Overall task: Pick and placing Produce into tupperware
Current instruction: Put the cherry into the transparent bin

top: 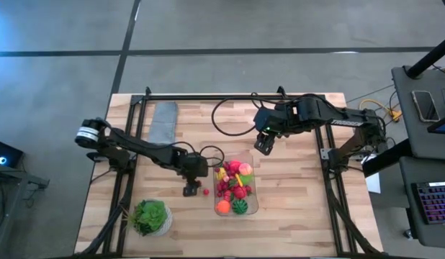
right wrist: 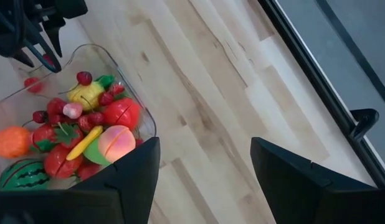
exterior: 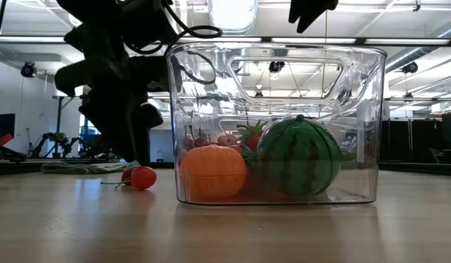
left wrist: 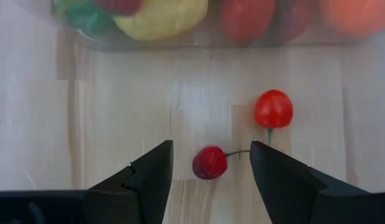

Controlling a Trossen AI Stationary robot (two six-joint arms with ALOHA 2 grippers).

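Note:
A pair of small red berries joined by a green stem lies on the wood just left of the tupperware. The darker berry sits between the fingers of my left gripper, which is open, low over the table and touches nothing. The brighter berry lies nearer the container. The clear tupperware holds an orange piece, a striped green ball, a peach and several red pieces. My right gripper hangs open and holds nothing, high above the table beyond the container's far right corner.
A leafy green plant in a white pot stands near the front left. A grey-blue folded cloth lies at the far left. Black frame rails run along both sides and the far edge. Bare wood lies right of the tupperware.

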